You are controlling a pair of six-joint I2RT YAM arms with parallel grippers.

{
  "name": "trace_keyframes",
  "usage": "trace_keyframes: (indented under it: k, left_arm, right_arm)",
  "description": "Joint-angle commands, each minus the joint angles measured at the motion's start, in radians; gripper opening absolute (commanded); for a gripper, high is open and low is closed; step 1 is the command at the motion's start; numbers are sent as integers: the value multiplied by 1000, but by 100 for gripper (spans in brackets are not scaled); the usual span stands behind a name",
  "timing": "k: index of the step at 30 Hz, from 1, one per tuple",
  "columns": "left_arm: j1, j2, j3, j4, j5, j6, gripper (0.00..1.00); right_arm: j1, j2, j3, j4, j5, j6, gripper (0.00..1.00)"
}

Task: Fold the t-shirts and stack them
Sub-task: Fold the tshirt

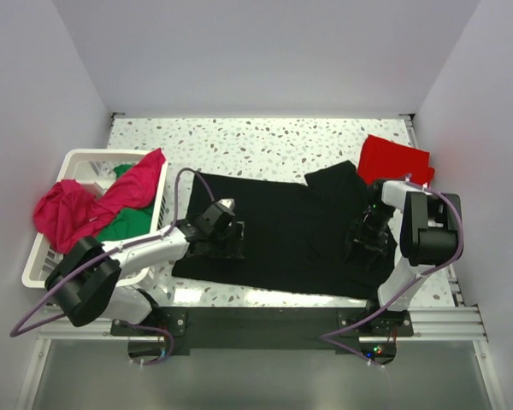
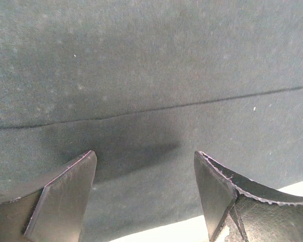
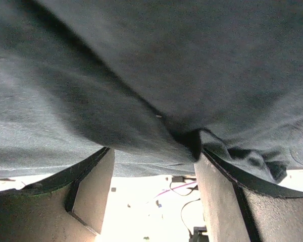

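A large black t-shirt [image 1: 282, 231] lies spread flat across the middle of the table. My left gripper [image 1: 231, 241] rests low over its left end, jaws open. In the left wrist view the left gripper [image 2: 144, 157] has only flat black cloth [image 2: 151, 75] with a seam line between its fingers. My right gripper [image 1: 363, 237] is at the shirt's right end, also open. In the right wrist view the right gripper [image 3: 152, 154] has the rumpled edge of the black cloth [image 3: 141, 75] just at its fingertips. A red t-shirt [image 1: 395, 158] lies at the back right.
A white slatted basket [image 1: 90, 156] stands at the left edge with a magenta t-shirt [image 1: 85, 205] draped over its rim and a green one [image 1: 128, 224] inside. Grey walls close in the table on three sides.
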Motion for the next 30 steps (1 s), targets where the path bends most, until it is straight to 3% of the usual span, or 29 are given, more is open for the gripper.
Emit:
trace_keyframes:
  k: [1, 4, 9, 17, 25, 30]
  left_arm:
    - [-9, -23, 21, -162, 19, -11, 84]
    - [-8, -28, 127, -232, -5, 18, 84]
    - [6, 33, 387, -311, -93, 100, 90]
    - [236, 180, 575, -196, -32, 224, 90]
    - [304, 323, 725, -130, 40, 206, 89]
    - [313, 335, 738, -119, 40, 197, 88]
  right_arm:
    - [-6, -52, 13, -46, 69, 12, 68]
    - [-6, -74, 83, -93, 45, 15, 68]
    - [-6, -71, 380, -175, -29, -9, 68]
    - [-6, 216, 929, -42, -62, 3, 66]
    - [-6, 515, 1140, 233, -84, 37, 53]
    - [-6, 558, 1146, 365, -44, 14, 52]
